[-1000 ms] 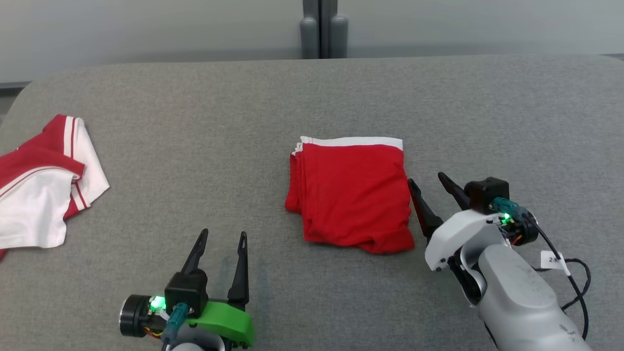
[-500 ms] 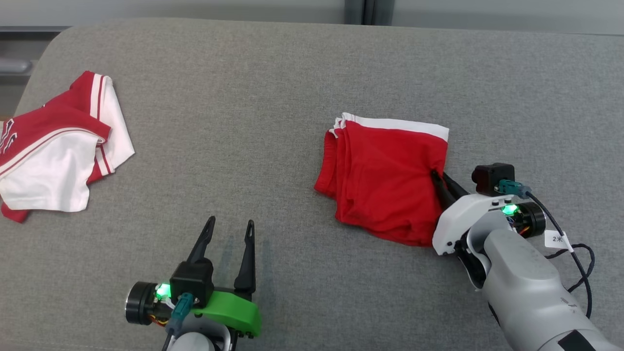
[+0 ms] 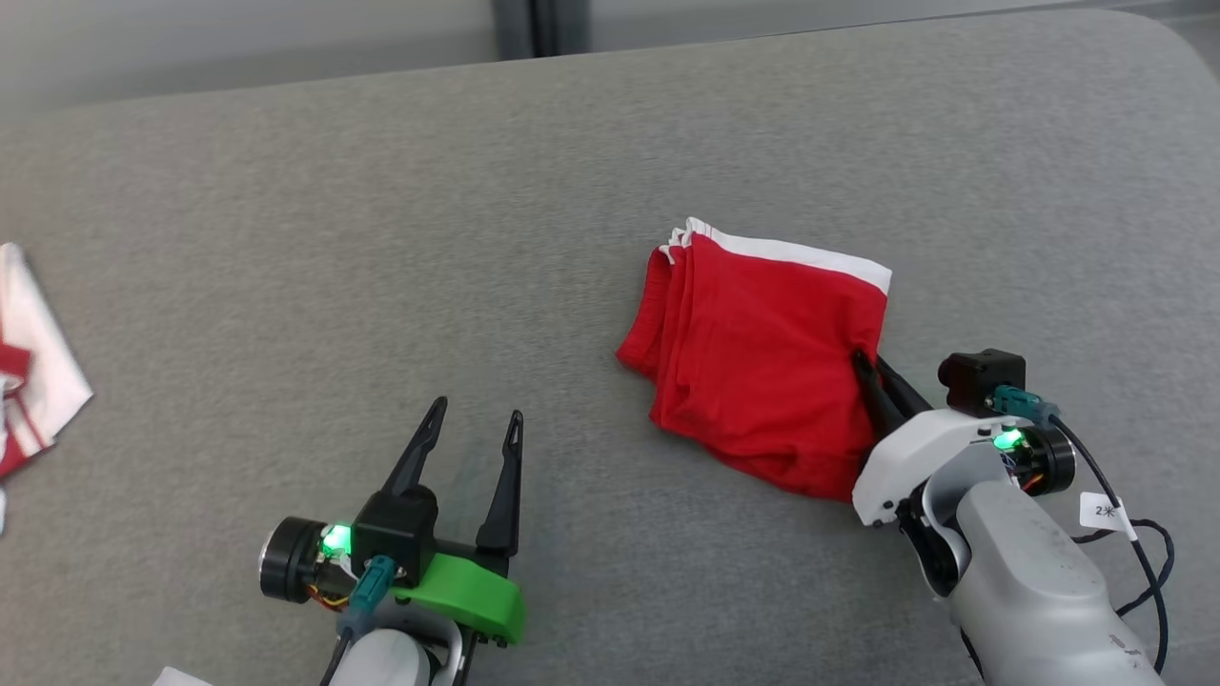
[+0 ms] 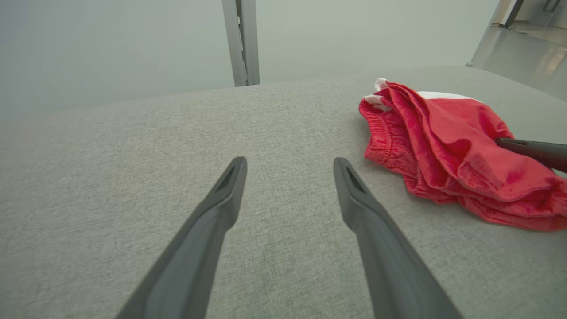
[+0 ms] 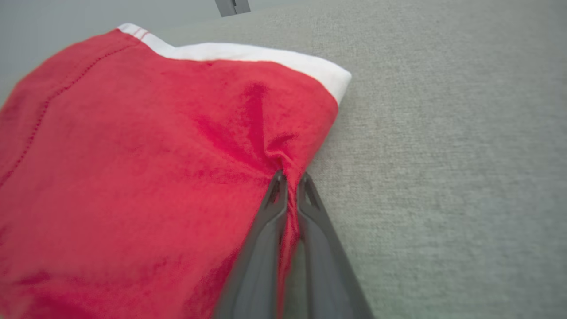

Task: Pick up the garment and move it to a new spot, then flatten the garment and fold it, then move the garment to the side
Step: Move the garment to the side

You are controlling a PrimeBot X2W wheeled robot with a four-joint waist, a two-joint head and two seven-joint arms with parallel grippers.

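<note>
garment (image 3: pixel 762 372) folded, red, white hem | right gripper (image 3: pixel 868 362) pinching its edge | left gripper (image 3: pixel 477 412) spread

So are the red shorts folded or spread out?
Folded: the red shorts lie as a compact stack, several layered edges showing along one side.

Wide grey woven-fabric work surface (image 3: pixel 286 238) with rounded far corners spanned whole foreground. Pale grey-green matte wall panels (image 4: pixel 110 44) stood just behind its far edge. Darker grey vertical metal post (image 4: pixel 241 42) split panels, meeting surface's far edge. Glossy pale floor strip (image 4: pixel 527 48) showed beyond far right corner. Light was soft, even; shadows faint.
</note>
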